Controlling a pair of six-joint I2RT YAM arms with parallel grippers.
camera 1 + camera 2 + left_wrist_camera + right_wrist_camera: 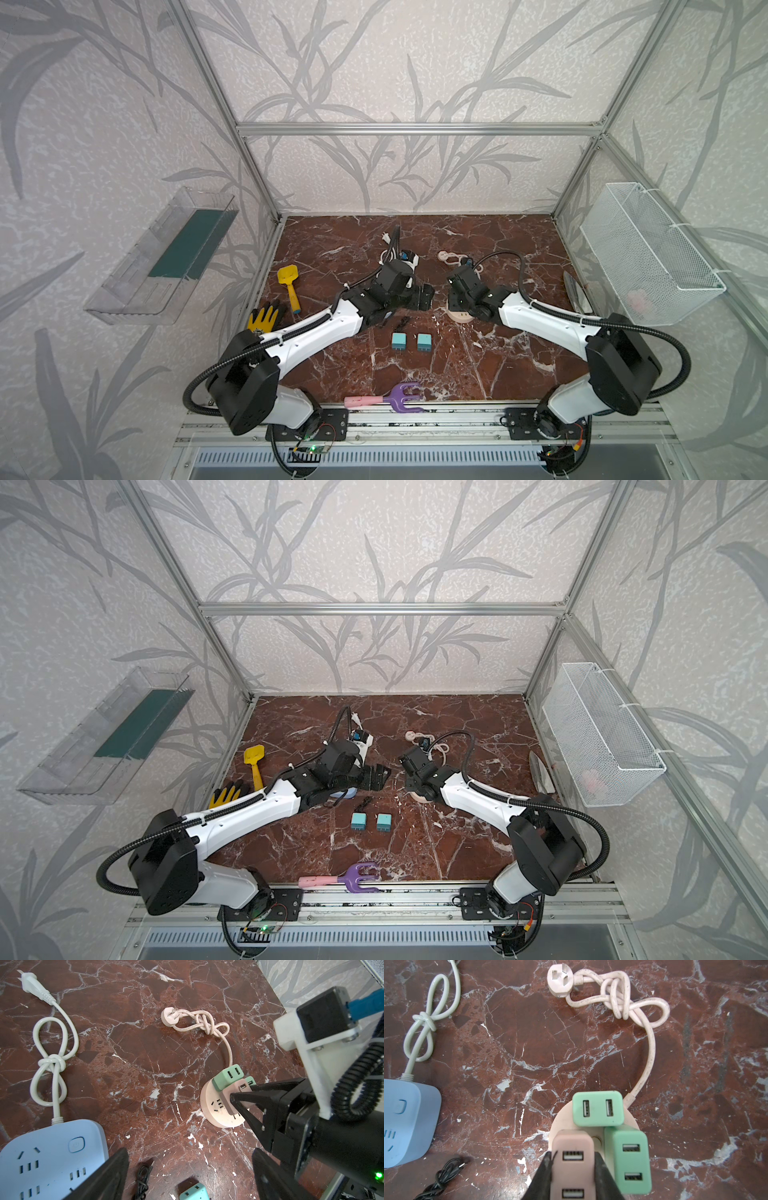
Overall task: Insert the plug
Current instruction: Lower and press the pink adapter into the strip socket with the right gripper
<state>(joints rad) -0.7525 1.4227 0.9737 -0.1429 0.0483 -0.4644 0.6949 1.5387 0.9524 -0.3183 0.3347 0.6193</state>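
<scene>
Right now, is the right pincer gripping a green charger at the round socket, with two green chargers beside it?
No: the right pincer grips a pink charger, not a green one, as the right wrist view shows. The rest holds: it is at the round socket, with two green chargers beside it.

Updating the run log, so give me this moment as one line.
right gripper: jaws shut on pink plug at round socket | left gripper: jaws open, empty | seating: cannot tell
</scene>
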